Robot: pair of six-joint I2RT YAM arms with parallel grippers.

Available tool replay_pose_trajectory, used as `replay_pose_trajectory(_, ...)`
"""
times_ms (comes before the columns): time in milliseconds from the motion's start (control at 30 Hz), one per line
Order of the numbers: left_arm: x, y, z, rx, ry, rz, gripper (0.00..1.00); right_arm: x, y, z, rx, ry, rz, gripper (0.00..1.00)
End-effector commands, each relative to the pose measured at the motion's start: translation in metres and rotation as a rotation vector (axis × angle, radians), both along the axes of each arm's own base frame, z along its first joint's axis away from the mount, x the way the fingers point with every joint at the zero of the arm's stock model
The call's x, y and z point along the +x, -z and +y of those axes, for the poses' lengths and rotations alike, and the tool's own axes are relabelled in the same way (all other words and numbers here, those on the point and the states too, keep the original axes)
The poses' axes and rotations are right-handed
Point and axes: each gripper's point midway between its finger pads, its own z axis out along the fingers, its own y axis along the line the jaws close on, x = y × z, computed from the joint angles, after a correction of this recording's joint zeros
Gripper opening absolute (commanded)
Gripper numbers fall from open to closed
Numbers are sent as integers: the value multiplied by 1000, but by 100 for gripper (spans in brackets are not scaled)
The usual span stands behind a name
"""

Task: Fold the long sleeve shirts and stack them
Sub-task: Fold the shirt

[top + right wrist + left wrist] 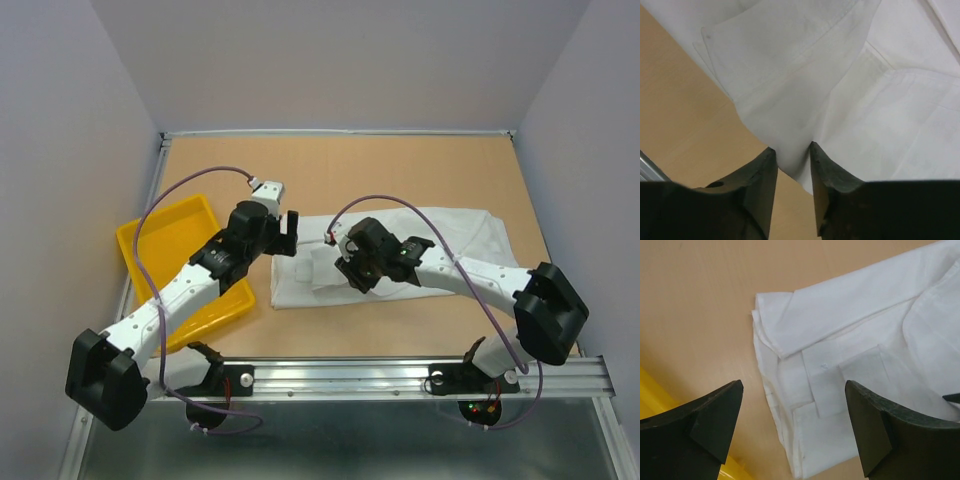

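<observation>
On the tan table (pixel 400 170), one white shirt (pixel 470 235) lies partly folded, a rough rectangle with its long side running left to right. Bare tabletop surrounds the shirt on all sides, widest beyond its far edge. One yellow tray (pixel 175 235) sits to the shirt's left, apart from it, with the left arm crossing above it.

The left gripper (pixel 283 232) hangs over the shirt's left edge, fingers spread wide and holding nothing. The right gripper (pixel 345 262) is down at the shirt's near left part.

The left wrist view shows layered folds at the shirt's (pixel 855 315) left end and a buttoned cuff (pixel 824 372), framed by the wide-open left gripper (pixel 794 385), plus a sliver of yellow tray (pixel 650 385). The right wrist view alone shows the right gripper (pixel 792 150) pinching a ridge of the shirt's (pixel 880 100) fabric between its fingers (pixel 762 170).
</observation>
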Motion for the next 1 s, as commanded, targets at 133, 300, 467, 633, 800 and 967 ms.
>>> replay_pose_trajectory(133, -33, -11, -22, -48, 204, -165, 95, 12, -37, 21, 74, -41, -74, 8)
replay_pose_trajectory(300, -63, -13, -59, -11, 443, -234, 95, 14, -55, 20, 107, -27, -108, 1)
replay_pose_trajectory(467, -88, -6, -85, 13, 627, -268, 95, 14, -54, 16, 98, -8, -108, 1)
replay_pose_trajectory(633, -106, 5, -97, 16, 722, -256, 95, 12, -57, 14, 108, 8, -113, 1)
replay_pose_trajectory(800, -121, 11, -106, 1, 777, -248, 94, 16, -60, 9, 104, 39, -131, 1)
replay_pose_trajectory(967, -127, 9, -112, -33, 743, -251, 93, 22, -66, 8, 117, 65, -139, 1)
